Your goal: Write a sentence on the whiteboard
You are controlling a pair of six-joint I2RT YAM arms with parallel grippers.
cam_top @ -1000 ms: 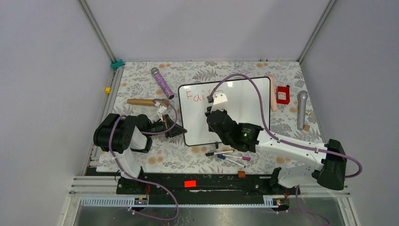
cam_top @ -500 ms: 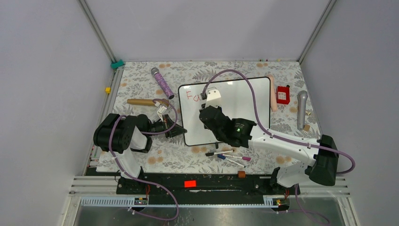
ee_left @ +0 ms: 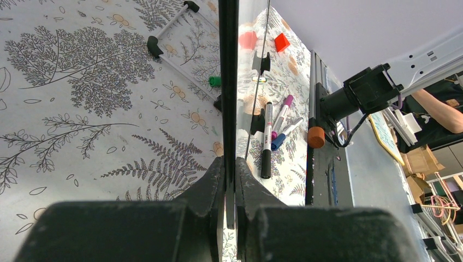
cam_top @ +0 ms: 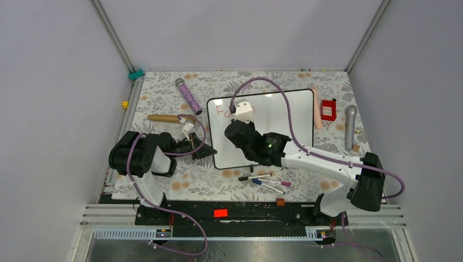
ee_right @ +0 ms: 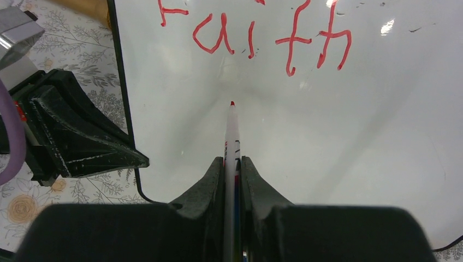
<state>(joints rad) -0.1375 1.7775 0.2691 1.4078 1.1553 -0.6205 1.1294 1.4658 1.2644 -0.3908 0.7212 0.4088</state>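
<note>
Legible writing: the sentence (ee_right: 256,38) in red handwritten marker strokes; one word shows, "Faith". The top of the capital F is cut off by the upper edge of the right wrist view.
Other print: small dark lettering on the barrel of the slim white red-tipped marker (ee_right: 232,131), too small to read.
Item: large glossy white rectangular whiteboard (cam_top: 289,114) with rounded corners and a thin black frame. The surface shows soft glare and a few tiny dark specks.
Item location: beneath and ahead of the right pincer (ee_right: 233,161). Its left edge sits between the fingers of the left pincer (ee_left: 230,164).
Item axis: long axis runs straight on from the left pincer's fingertips, across the table. From that wrist the board shows edge-on as a black line.
Sentence location: far left part of the whiteboard, just beyond the marker's tip. It reads along the board's long axis.
Right pincer: pressed together on the red-tipped marker. The barrel runs straight out between the fingers, with the red tip toward the word. Whether the tip touches the board cannot be told.
Left pincer: clamped on the whiteboard's black-framed edge.
Nearby: loose markers (cam_top: 265,181) with black, blue and purple caps, bunched off the board's near edge.
Ground: grey-and-white floral table cover (cam_top: 164,98).
</note>
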